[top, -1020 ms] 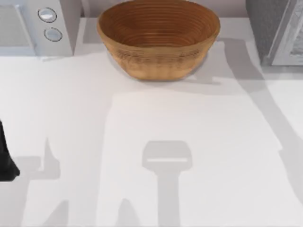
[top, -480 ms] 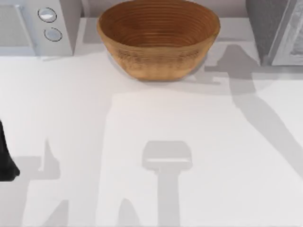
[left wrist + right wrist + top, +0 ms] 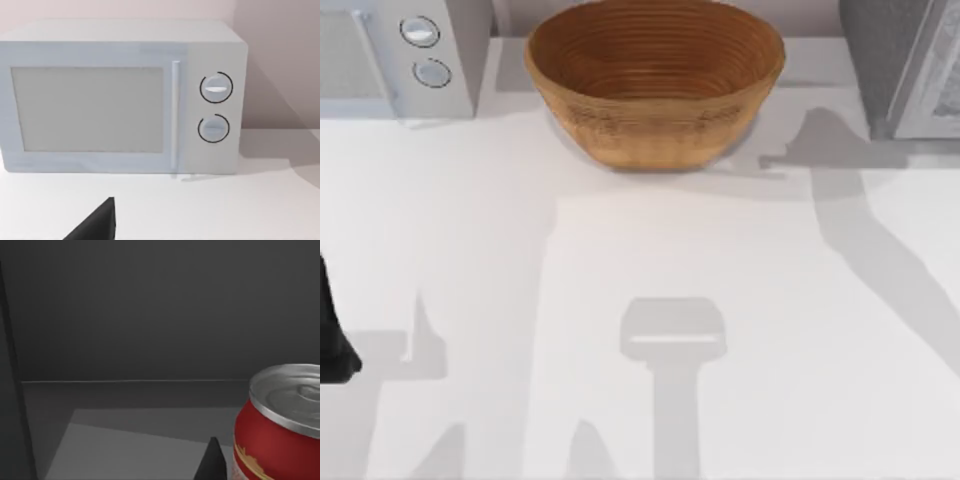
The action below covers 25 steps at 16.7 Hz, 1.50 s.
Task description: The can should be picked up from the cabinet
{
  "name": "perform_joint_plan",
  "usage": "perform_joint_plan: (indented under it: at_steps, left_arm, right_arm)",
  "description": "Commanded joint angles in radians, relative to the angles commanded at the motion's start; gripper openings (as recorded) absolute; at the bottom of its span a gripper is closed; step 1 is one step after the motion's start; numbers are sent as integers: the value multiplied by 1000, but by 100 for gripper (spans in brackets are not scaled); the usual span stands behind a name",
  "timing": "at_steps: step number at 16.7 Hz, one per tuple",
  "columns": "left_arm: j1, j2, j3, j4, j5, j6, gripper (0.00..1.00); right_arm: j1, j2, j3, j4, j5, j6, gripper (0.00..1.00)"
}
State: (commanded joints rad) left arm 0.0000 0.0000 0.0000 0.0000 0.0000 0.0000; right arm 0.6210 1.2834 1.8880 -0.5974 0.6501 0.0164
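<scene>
Right wrist view: red can (image 3: 280, 425) stands upright inside the dark cabinet (image 3: 150, 315), just beside my right fingertip (image 3: 212, 462); claw opening can't be told. Light, smooth, dentable: grip mid-wall

can (image 3: 282, 425) cut off at frame edge, cabinet (image 3: 905, 65) partly cropped

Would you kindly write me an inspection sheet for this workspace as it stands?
Surface: white table, crossed by arm shadows.
Job's things: red can upright on the dark cabinet floor; cabinet at the table's far right corner.
Clutter: wooden bowl at far centre; white microwave, door shut, at far left.
Grippers: right gripper, one dark fingertip showing just beside the can, not gripping; left arm parked at the left edge.
Cables: nothing seen.
Surroundings: plain wall behind the microwave.
</scene>
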Motion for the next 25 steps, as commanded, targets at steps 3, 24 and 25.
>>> perform_joint_plan:
  at_steps: [3,24,25]
  left_arm:
    - [0,0,0,0,0,0,100]
    - [0,0,0,0,0,0,100]
    - [0,0,0,0,0,0,100]
  right_arm:
    - [-34,-71,-95,36,-34,0,0]
    - [-609,-1259,-1863,585,-636,-16,0]
    - [-618,-1276,-1881,594,-646,-16,0]
